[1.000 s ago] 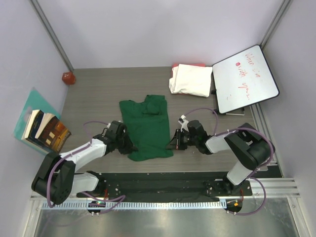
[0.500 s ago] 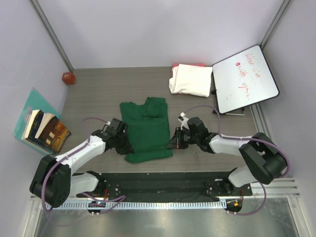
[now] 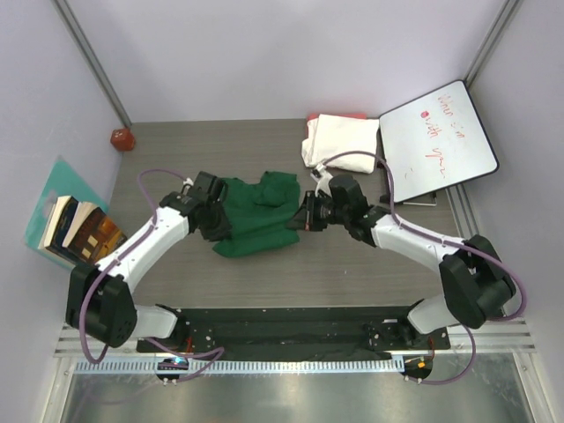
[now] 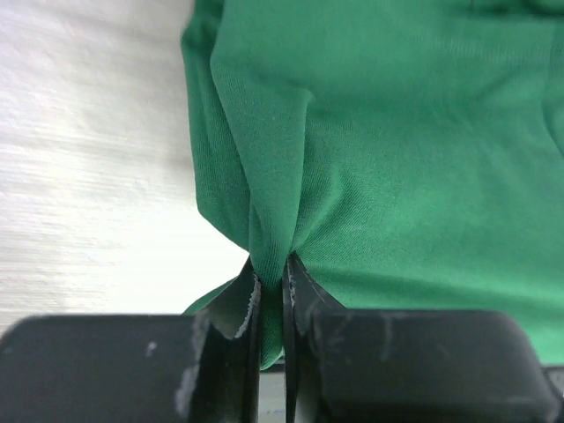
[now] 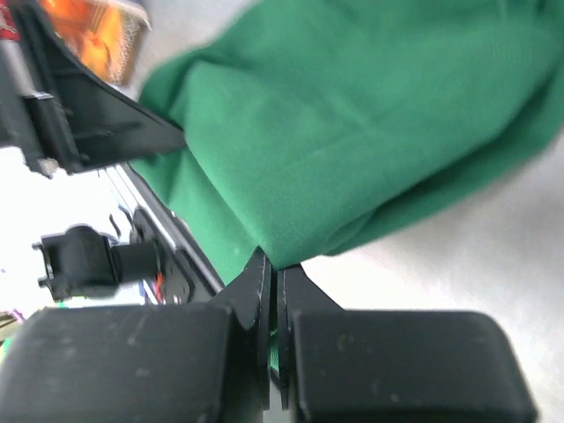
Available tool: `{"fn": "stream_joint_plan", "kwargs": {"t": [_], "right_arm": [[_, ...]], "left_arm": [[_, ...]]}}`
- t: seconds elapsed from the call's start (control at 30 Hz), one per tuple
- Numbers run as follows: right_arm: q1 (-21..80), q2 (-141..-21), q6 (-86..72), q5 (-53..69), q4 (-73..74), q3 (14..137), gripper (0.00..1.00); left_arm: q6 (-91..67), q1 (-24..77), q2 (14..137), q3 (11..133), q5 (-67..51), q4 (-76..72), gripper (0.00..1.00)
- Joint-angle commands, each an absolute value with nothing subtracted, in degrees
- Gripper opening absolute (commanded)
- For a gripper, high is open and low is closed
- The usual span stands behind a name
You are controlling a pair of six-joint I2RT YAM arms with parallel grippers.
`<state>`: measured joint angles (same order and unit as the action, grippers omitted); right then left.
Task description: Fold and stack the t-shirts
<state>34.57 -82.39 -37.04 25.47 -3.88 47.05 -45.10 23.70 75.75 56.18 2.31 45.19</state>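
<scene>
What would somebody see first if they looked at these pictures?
The bright green t-shirt in the middle of the table catches the eye first. It is bunched up and pinched on each side by the left gripper and the right gripper. At the far right, a folded cream-white bundle sits beside a whiteboard with red writing.

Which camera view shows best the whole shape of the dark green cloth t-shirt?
The top external view: the dark green cloth t-shirt shows its full outline, bunched, between the left hand and the right hand. Each wrist view shows only a close patch of it, pinched in that hand's shut fingers.
</scene>
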Motion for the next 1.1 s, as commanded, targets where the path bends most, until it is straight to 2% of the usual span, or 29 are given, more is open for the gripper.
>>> {"fn": "stream_joint_plan", "kwargs": {"t": [0.0, 0.3, 0.43, 0.67, 0.83, 1.07], "right_arm": [[32.5, -87.8, -33.0, 22.7, -0.6, 56.2, 0.01], [29.2, -100.7, -31.7, 23.2, 3.0, 70.9, 0.01], [28.0, -104.4, -33.7, 23.4, 3.1, 73.8, 0.01], [27.2, -106.7, -39.2, 22.6, 1.9, 76.7, 0.01], [25.9, -107.5, -43.4, 22.1, -1.6, 77.0, 0.01], [23.6, -107.6, -52.3, 21.5, -11.6, 71.3, 0.01]], "left_arm": [[-41.1, 20.7, 82.1, 64.1, 7.2, 49.5, 0.1], [-36.6, 15.0, 101.5, 88.6, 4.8, 53.9, 0.16], [-35.0, 13.3, 110.3, 101.2, 1.5, 59.1, 0.15], [-34.5, 12.2, 123.7, 124.4, -1.7, 66.5, 0.22], [-35.1, 12.0, 129.9, 133.6, -5.8, 67.1, 0.25], [-36.0, 12.0, 133.7, 136.1, -13.1, 59.9, 0.3]]}}
